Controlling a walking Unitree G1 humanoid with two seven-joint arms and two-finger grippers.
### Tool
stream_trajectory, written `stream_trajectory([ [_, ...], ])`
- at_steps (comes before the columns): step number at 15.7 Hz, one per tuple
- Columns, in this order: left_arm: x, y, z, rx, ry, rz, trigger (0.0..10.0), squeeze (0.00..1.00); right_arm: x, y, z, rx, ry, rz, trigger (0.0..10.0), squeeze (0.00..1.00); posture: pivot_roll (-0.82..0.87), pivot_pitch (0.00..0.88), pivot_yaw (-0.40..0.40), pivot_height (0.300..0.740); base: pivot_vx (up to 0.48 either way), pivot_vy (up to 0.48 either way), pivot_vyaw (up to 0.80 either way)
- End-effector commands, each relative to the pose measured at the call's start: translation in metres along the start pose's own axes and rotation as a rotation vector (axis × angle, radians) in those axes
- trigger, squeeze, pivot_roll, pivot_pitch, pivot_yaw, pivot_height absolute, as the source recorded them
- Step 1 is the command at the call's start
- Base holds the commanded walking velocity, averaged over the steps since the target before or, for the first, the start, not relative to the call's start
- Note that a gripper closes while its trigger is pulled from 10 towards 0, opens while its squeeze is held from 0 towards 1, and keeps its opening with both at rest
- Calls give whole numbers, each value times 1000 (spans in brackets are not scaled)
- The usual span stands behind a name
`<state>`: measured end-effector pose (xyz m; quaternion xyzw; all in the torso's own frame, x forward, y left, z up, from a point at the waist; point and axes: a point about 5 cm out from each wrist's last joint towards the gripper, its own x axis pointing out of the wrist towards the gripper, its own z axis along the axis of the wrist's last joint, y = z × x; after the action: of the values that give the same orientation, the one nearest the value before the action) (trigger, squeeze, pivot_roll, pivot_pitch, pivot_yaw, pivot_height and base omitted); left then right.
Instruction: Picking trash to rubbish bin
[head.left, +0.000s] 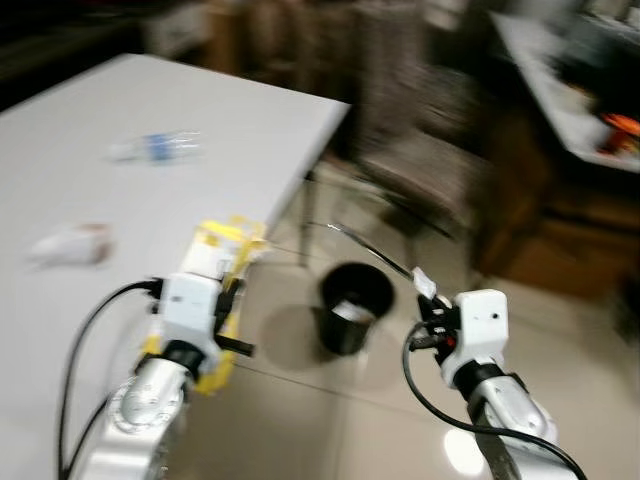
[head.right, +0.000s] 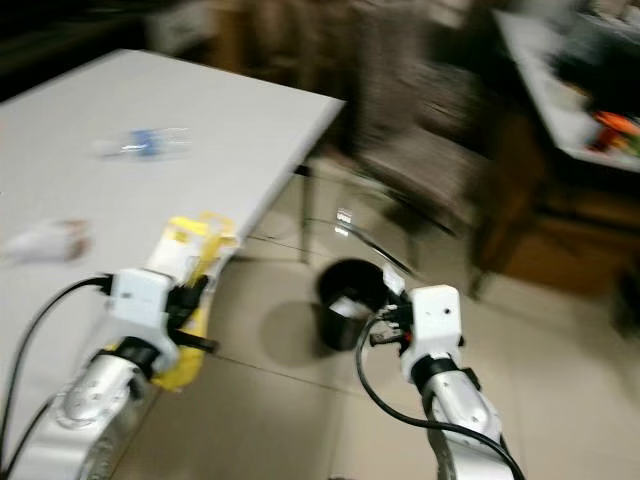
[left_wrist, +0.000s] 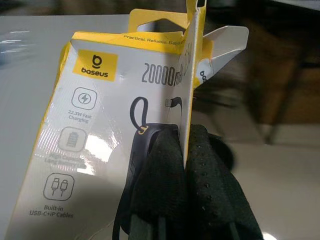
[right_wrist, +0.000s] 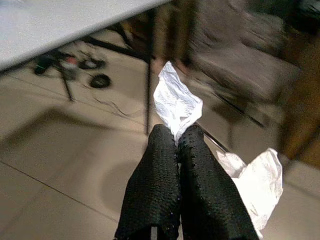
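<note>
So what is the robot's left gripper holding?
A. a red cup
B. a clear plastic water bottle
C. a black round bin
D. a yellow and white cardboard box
D: the left gripper is pinched shut on the yellow and white cardboard box, held up near the edge of the white table.

1. The yellow and white box (left_wrist: 95, 140) looks like glossy printed cardboard, creased, with a sheen across its face.
2. The white paper (right_wrist: 175, 102) is thin and crumpled, matt.
3. The gripper fingers (right_wrist: 160, 185) have a rough, dimpled black surface.
4. The table (head.left: 120, 200) top is smooth, matt grey-white.
5. The floor (head.left: 330, 420) is glossy pale tile.
6. The rubbish bin (head.left: 355, 305) looks like smooth black plastic.
7. The far bottle (head.left: 155, 147) is clear plastic.
</note>
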<state>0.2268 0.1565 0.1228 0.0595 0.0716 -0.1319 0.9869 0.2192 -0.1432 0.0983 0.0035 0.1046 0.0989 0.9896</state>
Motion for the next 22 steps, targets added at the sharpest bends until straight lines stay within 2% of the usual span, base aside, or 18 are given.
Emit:
stream_trajectory([
  [1,2,-1,-4,23,18,-13,10000,0,0,0,-4,7,17,3,10000,0,-33,25,-84,740,0,0,-800],
  [2,3,-2,-5,52,19,-27,10000,0,-1,-1,-8,11,38,-4,10000,0,-33,22,-82,740,0,0,-800],
  [6,5,-5,-7,61,6,-63,10000,0,-5,-6,-23,18,107,-36,10000,0,-40,14,-74,740,0,0,-788],
  [13,8,-13,-5,68,-19,-118,10000,0,-7,-5,-25,21,100,-37,10000,0,-50,12,-65,740,338,0,0],
  [16,11,-18,5,67,-67,-148,10000,0,-10,-6,-23,41,79,-46,10000,0,-55,15,-60,740,396,0,0],
  [22,13,-21,-5,82,-36,-165,10000,0,-13,-6,-27,35,94,-49,10000,0,-67,26,-53,740,402,0,-339],
])
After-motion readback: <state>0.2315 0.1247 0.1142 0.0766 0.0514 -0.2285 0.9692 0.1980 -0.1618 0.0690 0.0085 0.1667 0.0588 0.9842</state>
